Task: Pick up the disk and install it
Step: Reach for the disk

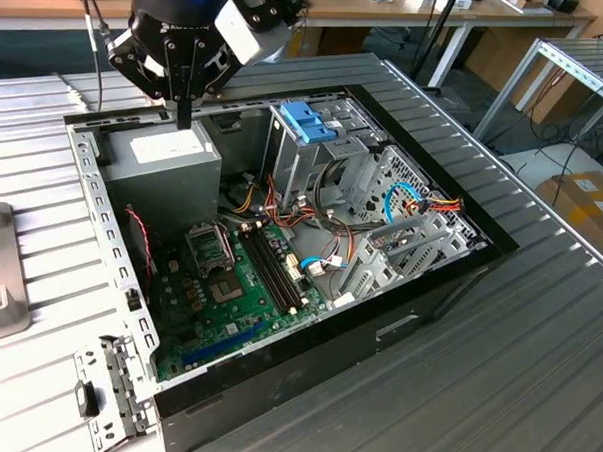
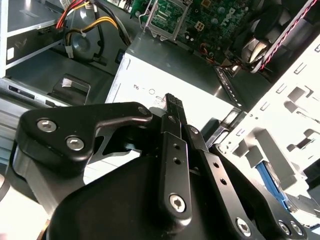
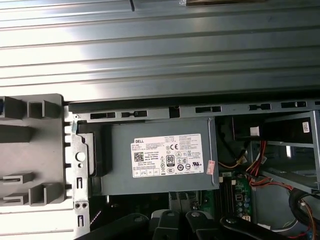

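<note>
Our hand [image 1: 183,121] hangs with its fingers pressed together and nothing between them, just above the far left corner of the open computer case [image 1: 93,192] as the exterior view has it.

We take the disk [image 2: 275,187] to be the strip of bright blue rail with a sliver of silver-grey beside it in the second wrist view. It is mostly hidden behind a pale perforated metal wall [image 2: 280,120], and it looks to lie outside the case, well apart from the fingertips. With so little showing, we cannot tell which way it faces. We judge only that its long axis follows that one visible rail.

Directly under the hand sits the grey power supply [image 1: 169,155]. The drive cage [image 1: 315,157] with its fixed blue clip [image 1: 308,121] stands further toward the exterior view's right, and the ribbed table [image 1: 454,393] carries it all.

For the pick-up, we think the fingers should part wider than the disk's short side and close squarely across the two rails, not on the flat face. The approach should keep clear of the case wall.
</note>
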